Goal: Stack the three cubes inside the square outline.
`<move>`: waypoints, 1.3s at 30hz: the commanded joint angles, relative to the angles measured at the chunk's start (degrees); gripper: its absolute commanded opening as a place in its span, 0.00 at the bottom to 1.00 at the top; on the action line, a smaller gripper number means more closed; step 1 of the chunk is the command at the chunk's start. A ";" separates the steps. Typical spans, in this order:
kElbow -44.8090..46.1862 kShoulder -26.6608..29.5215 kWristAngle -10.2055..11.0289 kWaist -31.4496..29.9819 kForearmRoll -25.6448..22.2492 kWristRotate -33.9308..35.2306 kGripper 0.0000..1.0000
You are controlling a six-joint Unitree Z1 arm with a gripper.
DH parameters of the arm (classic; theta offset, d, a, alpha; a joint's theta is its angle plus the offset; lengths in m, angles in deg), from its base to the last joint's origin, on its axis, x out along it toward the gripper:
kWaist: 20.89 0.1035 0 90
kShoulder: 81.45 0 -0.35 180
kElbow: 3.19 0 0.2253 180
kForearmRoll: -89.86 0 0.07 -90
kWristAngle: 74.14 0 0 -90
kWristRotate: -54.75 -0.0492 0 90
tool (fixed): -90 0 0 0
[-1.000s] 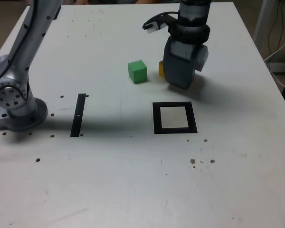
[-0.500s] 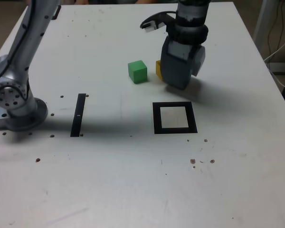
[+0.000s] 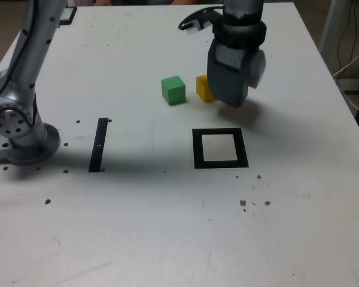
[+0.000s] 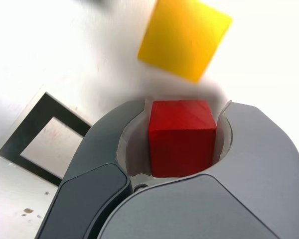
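In the wrist view, my gripper (image 4: 184, 107) is shut on the red cube (image 4: 182, 137), which sits squarely between the two grey jaws. The yellow cube (image 4: 185, 37) lies on the table just beyond the held cube. In the exterior view, the gripper (image 3: 233, 95) hangs just above the table and hides the red cube. The yellow cube (image 3: 203, 88) sits against its left side in that view, with the green cube (image 3: 173, 89) further left. The square outline (image 3: 220, 148), also seen in the wrist view (image 4: 20, 134), lies on the table nearer the camera than the gripper, with nothing on it.
A thin black strip (image 3: 99, 143) lies toward the exterior view's left. The arm's grey base (image 3: 18, 134) stands at the table's left edge. Small dark specks dot the white tabletop (image 3: 167, 227).
The jaws have shut on the red cube. The gripper has risen slightly and shifted to the exterior view's right, uncovering more of the yellow cube.
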 commanded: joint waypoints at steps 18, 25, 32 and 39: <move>13.74 13.66 1.75 -15.29 2.41 -10.96 0.19; 19.04 15.58 0.19 -20.72 6.64 -17.22 0.19; 20.47 13.45 0.08 -23.62 9.37 -17.15 0.19; 18.98 10.66 2.43 -23.63 8.69 -17.29 0.27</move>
